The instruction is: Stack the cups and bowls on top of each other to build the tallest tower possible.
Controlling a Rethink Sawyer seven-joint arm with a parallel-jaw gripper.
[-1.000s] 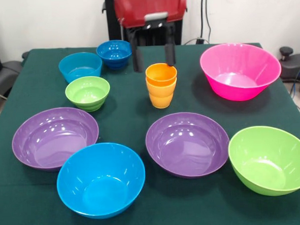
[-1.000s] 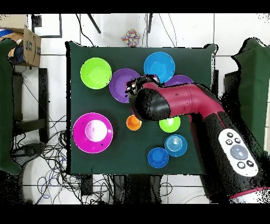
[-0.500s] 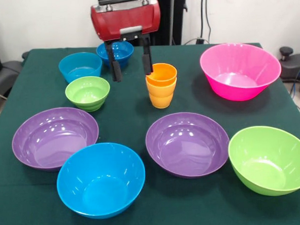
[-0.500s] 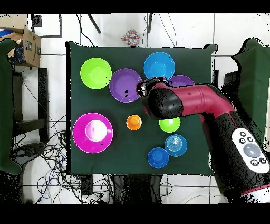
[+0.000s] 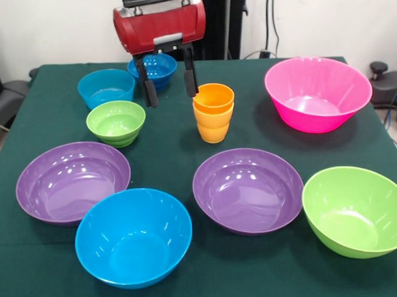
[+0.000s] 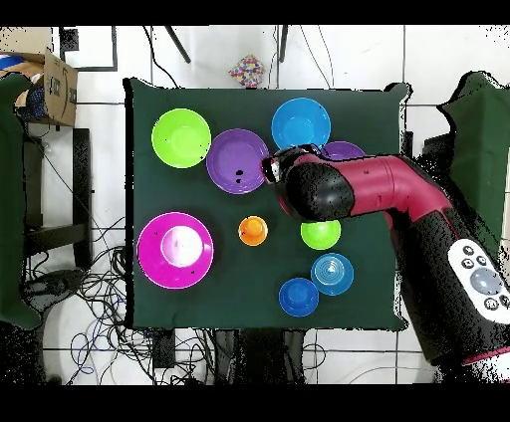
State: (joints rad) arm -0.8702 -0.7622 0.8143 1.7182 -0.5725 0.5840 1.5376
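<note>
counting two ribbed orange cups (image 5: 213, 113) nested, we log eight glossy round bowls (image 5: 133, 237); gripper (image 5: 169, 80) spread wide, empty.

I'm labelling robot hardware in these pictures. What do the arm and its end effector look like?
The arm is glossy dark red with black sections and a grey panel of round buttons. The end effector has a rounded red housing, a grey plate and two slim black fingers.

One camera faces the table (image 5: 185, 132) from across it, another looks straight down; only the second covers the whole tabletop.
</note>
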